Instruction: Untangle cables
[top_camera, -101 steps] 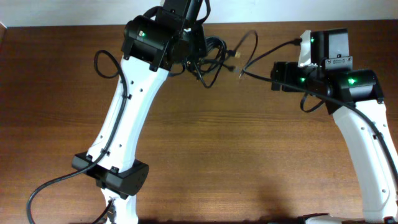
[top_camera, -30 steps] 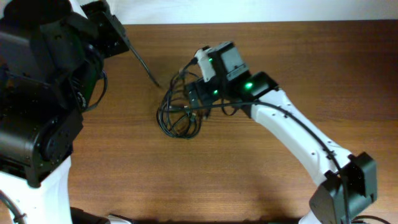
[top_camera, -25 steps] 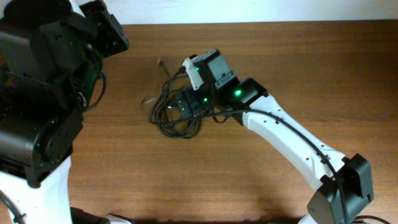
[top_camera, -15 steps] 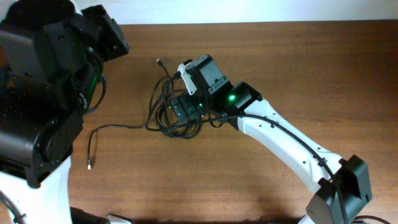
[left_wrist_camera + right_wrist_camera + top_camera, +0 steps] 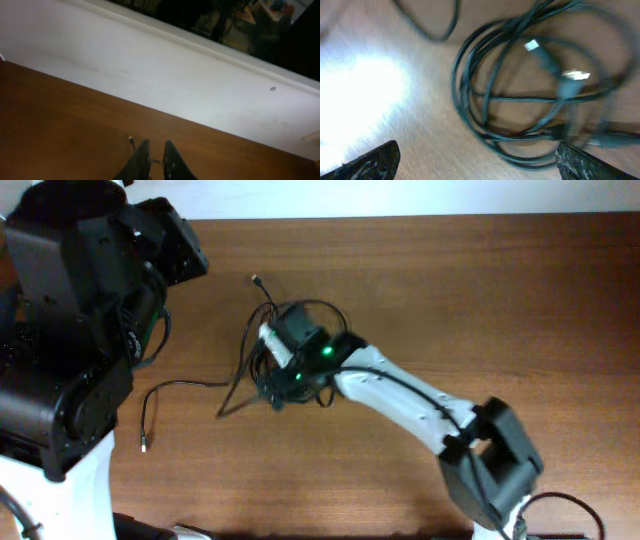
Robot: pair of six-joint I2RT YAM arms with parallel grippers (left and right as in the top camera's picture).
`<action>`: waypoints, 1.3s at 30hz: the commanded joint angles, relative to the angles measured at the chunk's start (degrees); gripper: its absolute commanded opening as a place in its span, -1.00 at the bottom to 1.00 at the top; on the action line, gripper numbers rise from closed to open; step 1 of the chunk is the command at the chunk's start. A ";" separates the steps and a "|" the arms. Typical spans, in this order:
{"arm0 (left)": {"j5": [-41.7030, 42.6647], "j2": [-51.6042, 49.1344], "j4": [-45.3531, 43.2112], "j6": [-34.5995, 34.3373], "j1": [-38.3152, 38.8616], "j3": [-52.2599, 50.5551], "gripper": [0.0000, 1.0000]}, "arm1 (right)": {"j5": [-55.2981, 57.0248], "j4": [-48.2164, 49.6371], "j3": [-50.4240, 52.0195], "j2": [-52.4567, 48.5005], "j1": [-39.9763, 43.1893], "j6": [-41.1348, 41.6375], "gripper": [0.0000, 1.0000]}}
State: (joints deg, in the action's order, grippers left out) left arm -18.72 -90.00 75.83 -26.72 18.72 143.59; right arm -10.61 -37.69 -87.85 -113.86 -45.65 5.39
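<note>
Overhead evenly lit, right arm motion-blurred — right wrist motion-blurred, cables (image 5: 467,107) smeared, white glare on table (image 5: 365,85); left wrist dim, soft.

The brown wooden table (image 5: 520,300) carries 1 tangle of thin black cables (image 5: 520,99), their loops lying over each other flat on the wood. Within the tangle lies a silver-tipped plug (image 5: 576,75). Left of the tangle, 1 loose cord (image 5: 180,386) stretches over bare wood and ends in a small plug (image 5: 143,446). Behind the tangle, toward the table's far edge, another plug tip (image 5: 254,278) rests on the wood.
</note>
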 commanded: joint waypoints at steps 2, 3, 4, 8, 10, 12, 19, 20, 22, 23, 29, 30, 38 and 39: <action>-0.81 -0.42 0.44 0.74 -0.31 0.68 -0.77 | -1.18 -0.46 0.55 -3.02 -2.49 -6.75 0.98; -0.81 -0.42 0.55 0.72 -0.31 0.68 -0.78 | -1.18 -0.39 0.57 -3.76 -2.73 -7.15 0.98; -0.81 -0.42 0.66 0.72 -0.31 0.68 -0.78 | -1.20 -0.46 0.63 -4.44 -2.91 -7.91 0.98; -0.81 -0.42 1.64 0.72 -0.31 0.68 -0.76 | -0.76 -0.42 1.60 -6.05 -3.06 -11.72 0.98; -0.81 -0.42 2.03 0.72 -0.31 0.68 -0.76 | -0.76 -0.44 2.27 -6.38 -3.08 -14.88 0.99; -0.81 -0.42 2.36 0.72 -0.31 0.68 -0.76 | -0.76 -0.37 2.64 -6.49 -3.10 -16.17 1.00; -0.81 -0.42 3.37 0.72 -0.31 0.68 -0.63 | -0.74 0.31 3.17 -6.51 -3.10 -17.18 0.99; -0.81 -0.42 3.37 0.72 -0.31 0.68 -0.31 | -0.76 0.26 3.17 -6.51 -3.10 -17.18 1.00; -0.81 -0.42 3.37 0.72 -0.31 0.68 -0.04 | -0.74 0.22 3.17 -6.51 -3.10 -17.18 1.00; -0.81 -0.42 3.37 0.72 -0.31 0.68 0.04 | -0.74 0.24 3.17 -6.51 -3.10 -17.18 1.00; -0.81 -0.42 3.39 0.72 -0.31 0.68 0.44 | -0.74 1.18 3.23 -6.54 -3.10 -17.20 1.00; -0.81 -0.42 3.39 0.72 -0.31 0.68 0.50 | -0.74 2.10 3.34 -6.54 -3.10 -17.20 0.99; -0.81 -0.42 4.02 0.72 -0.31 0.68 0.54 | -0.74 4.15 3.63 -8.17 -3.08 -17.18 0.62; -0.81 -0.42 4.31 0.72 -0.31 0.68 0.54 | -0.74 4.09 3.65 -9.05 -3.10 -17.16 0.53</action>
State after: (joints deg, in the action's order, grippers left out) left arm -18.74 -90.02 79.66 -26.52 18.72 143.59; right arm -11.29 -33.74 -84.84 -120.36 -48.47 -11.84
